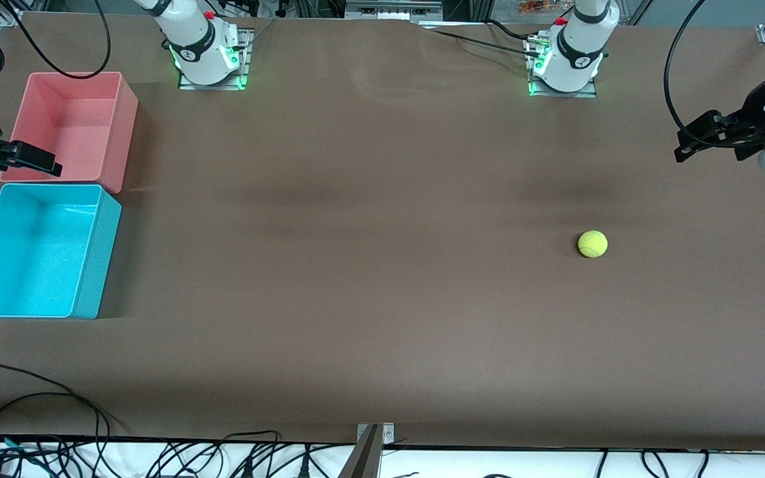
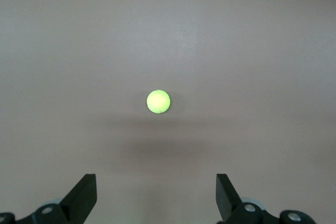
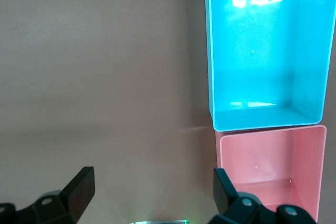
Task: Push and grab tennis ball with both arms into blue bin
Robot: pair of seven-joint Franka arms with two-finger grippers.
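While both claws hang wide, empty: fuzzy round tennis ball (image 1: 593, 243) on matte brown table (image 1: 382, 265); smooth rectangular blue bin (image 1: 93, 255).

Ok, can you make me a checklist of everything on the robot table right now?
Surface: brown table, flat, bare in the middle.
Job's things: ball on the table toward the left arm's end, touching nothing; blue bin at the right arm's end, empty.
Clutter: pink bin, empty, right beside the blue bin and farther from the front camera.
Grippers: left gripper open, up in the air at its own end of the table, holding nothing; right gripper open, over the pink bin's rim, holding nothing.
Cables: black cables along the table's nearest edge; more near the arm bases.
Surroundings: metal rails and equipment beyond the table's far edge.
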